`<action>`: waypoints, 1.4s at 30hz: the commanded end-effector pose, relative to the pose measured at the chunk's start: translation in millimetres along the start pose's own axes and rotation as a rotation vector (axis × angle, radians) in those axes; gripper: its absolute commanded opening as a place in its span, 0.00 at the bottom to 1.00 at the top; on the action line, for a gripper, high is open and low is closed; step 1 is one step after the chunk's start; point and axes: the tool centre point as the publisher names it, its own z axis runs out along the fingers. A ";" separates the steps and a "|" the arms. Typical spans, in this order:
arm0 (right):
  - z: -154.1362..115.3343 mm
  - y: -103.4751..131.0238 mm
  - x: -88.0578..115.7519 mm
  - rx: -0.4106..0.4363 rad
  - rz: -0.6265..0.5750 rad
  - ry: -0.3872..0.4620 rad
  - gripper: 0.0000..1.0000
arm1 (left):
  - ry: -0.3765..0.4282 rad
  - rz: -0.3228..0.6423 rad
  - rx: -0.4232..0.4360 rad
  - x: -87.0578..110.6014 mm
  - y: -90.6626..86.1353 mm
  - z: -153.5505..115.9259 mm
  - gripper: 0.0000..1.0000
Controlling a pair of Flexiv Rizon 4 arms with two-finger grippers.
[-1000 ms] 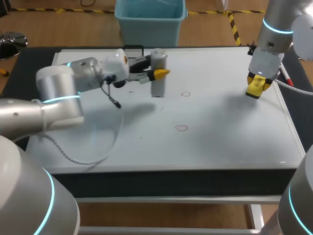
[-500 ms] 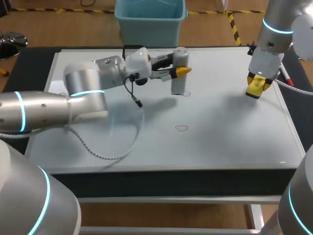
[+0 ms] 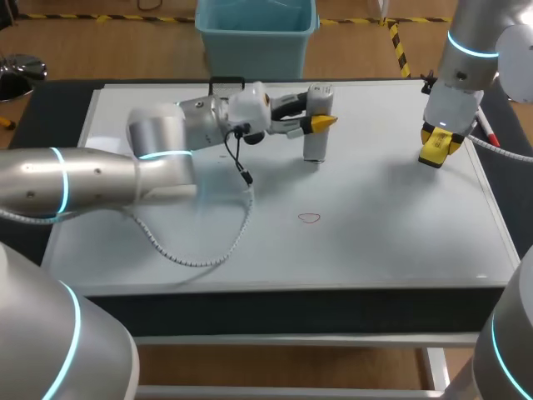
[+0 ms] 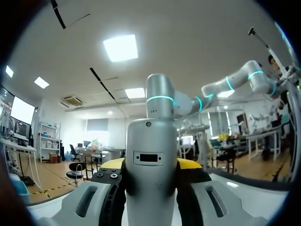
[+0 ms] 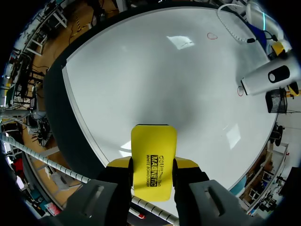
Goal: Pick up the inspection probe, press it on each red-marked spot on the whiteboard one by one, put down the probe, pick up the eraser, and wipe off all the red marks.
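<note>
Clamping upright probe (image 3: pixel 315 143): left tool (image 3: pixel 318 119), tip on whiteboard (image 3: pixel 375 225); right tool (image 3: pixel 437 150) closed around yellow eraser (image 5: pixel 153 160).

The left arm (image 3: pixel 83 179) is silver-grey tubing with glowing cyan rings. A white ribbed cable (image 3: pixel 198 264) loops from it, and a thin black wire (image 3: pixel 241 162) hangs at its white wrist. The right arm (image 3: pixel 466 50) matches it. The left gripper (image 3: pixel 320 118) and right gripper (image 3: pixel 436 148) have grey fingers, yellow tips and black screws (image 4: pixel 112 175).
</note>
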 end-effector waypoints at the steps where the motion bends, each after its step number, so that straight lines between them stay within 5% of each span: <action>1: -0.6 -1.2 0.3 0.000 -0.002 0.002 0.00 | 0.009 0.001 0.021 -7.4 10.8 2.2 0.00; 42: -0.6 -1.2 0.3 0.000 -0.002 0.002 0.00 | 0.006 -0.018 0.018 -12.5 26.8 2.1 0.00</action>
